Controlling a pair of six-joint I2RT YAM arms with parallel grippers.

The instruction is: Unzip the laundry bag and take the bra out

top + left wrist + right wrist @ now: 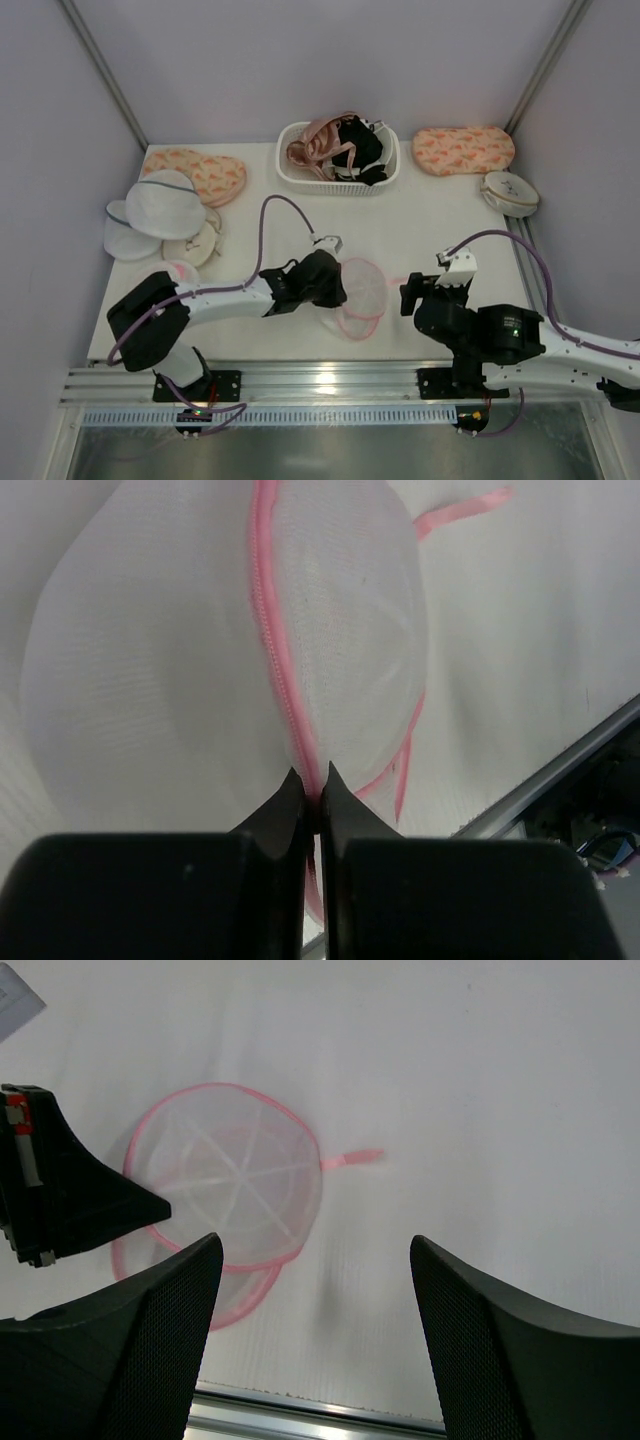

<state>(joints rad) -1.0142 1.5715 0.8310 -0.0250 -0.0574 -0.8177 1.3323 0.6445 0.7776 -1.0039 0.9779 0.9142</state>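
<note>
While left claw (318, 780) pinches pink zip rim of laundry bag (362, 283), pulling it along, right claw (315, 1245) hangs open just right of bag, free to pull. Pink bra (312, 145) lies in basket (290, 172) behind bag.

The laundry bag (362, 288) lies between left hand (337, 283) and right hand (406, 296).

My top camera sits high above and behind both arm bases, looking down on the whole table (430, 225). The left wrist camera looks out along the left gripper (312, 780), so near the mesh bag (180, 680) that it fills the view. The right wrist camera looks down past the right gripper (315, 1245) from farther back. All three share that bag.
</note>
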